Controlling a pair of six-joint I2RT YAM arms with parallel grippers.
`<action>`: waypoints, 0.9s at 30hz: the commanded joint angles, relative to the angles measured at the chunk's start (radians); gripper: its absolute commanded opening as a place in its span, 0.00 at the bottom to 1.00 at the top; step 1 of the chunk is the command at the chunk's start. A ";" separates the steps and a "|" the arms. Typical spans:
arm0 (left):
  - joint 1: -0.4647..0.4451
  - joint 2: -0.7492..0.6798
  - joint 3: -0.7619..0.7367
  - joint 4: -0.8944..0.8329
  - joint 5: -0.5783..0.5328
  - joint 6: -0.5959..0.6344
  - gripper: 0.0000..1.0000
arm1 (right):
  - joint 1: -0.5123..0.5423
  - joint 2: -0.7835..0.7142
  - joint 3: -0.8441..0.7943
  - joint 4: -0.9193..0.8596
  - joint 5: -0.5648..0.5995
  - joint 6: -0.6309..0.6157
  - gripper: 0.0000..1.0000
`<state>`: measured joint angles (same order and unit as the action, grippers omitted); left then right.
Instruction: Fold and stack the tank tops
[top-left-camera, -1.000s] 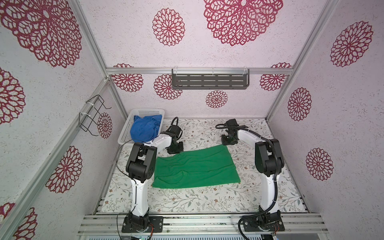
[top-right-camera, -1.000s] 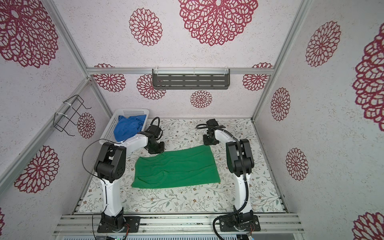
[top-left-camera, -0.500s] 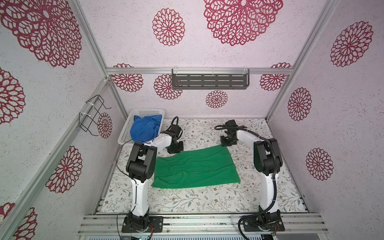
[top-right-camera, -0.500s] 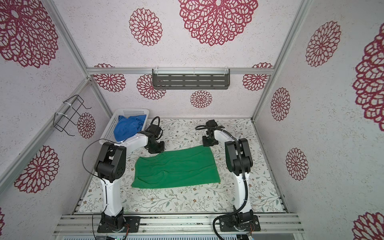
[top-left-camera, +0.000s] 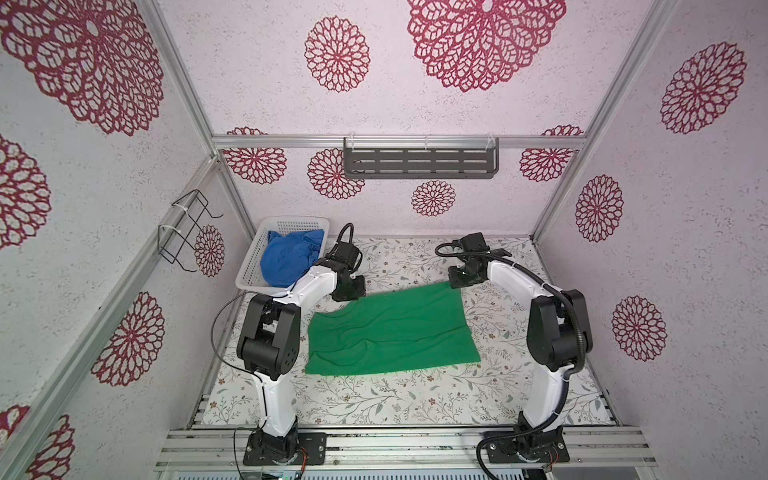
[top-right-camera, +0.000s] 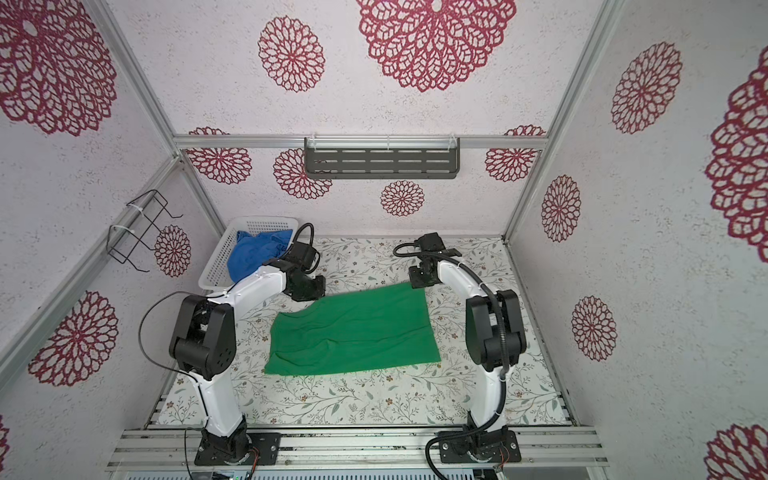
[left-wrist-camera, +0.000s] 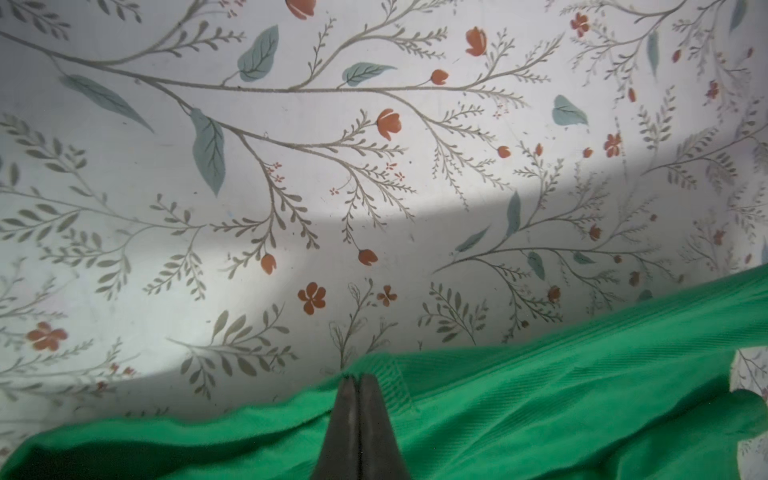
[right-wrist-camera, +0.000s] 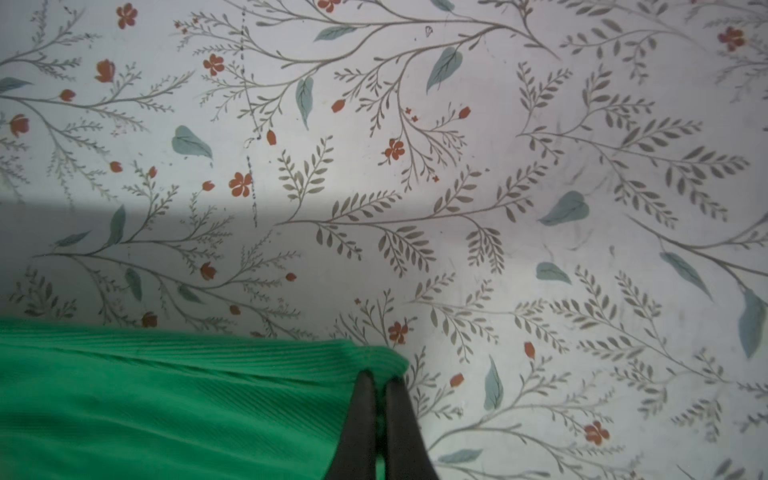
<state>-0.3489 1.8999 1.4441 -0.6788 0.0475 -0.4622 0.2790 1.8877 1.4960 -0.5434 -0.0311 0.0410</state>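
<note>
The green tank top (top-left-camera: 390, 328) (top-right-camera: 353, 328) lies spread as a rough rectangle mid-table in both top views. My left gripper (top-left-camera: 351, 296) (top-right-camera: 309, 296) is on its far edge, in from the left corner, and the left wrist view shows that gripper (left-wrist-camera: 360, 377) shut on the green hem (left-wrist-camera: 390, 374). At the far right corner sits my right gripper (top-left-camera: 457, 284) (top-right-camera: 417, 283); in the right wrist view this gripper (right-wrist-camera: 381, 376) is shut on the green corner (right-wrist-camera: 374, 357). The blue tank top (top-left-camera: 289, 259) (top-right-camera: 253, 257) lies crumpled in the white basket (top-left-camera: 253, 266).
The white basket (top-right-camera: 216, 270) stands at the table's back left, beside the left arm. A grey shelf (top-left-camera: 419, 160) hangs on the back wall and a black wire rack (top-left-camera: 185, 230) on the left wall. The flowered tabletop (top-left-camera: 395, 399) runs to a metal rail in front.
My right gripper has closed on the green top's far right corner. The left gripper has stayed shut on the far edge, in from the left corner; the cloth has barely shifted.
</note>
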 joint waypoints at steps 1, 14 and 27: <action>-0.028 -0.082 -0.063 -0.001 -0.060 -0.013 0.00 | 0.003 -0.123 -0.104 0.064 0.015 -0.038 0.00; -0.252 -0.494 -0.564 0.166 -0.307 -0.372 0.00 | 0.007 -0.524 -0.542 0.198 -0.045 -0.069 0.00; -0.443 -0.671 -0.858 0.197 -0.421 -0.709 0.44 | 0.022 -0.843 -0.919 0.266 0.026 0.168 0.37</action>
<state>-0.7788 1.2503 0.5732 -0.4545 -0.3012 -1.0859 0.3035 1.0985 0.5598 -0.3035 -0.0795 0.1226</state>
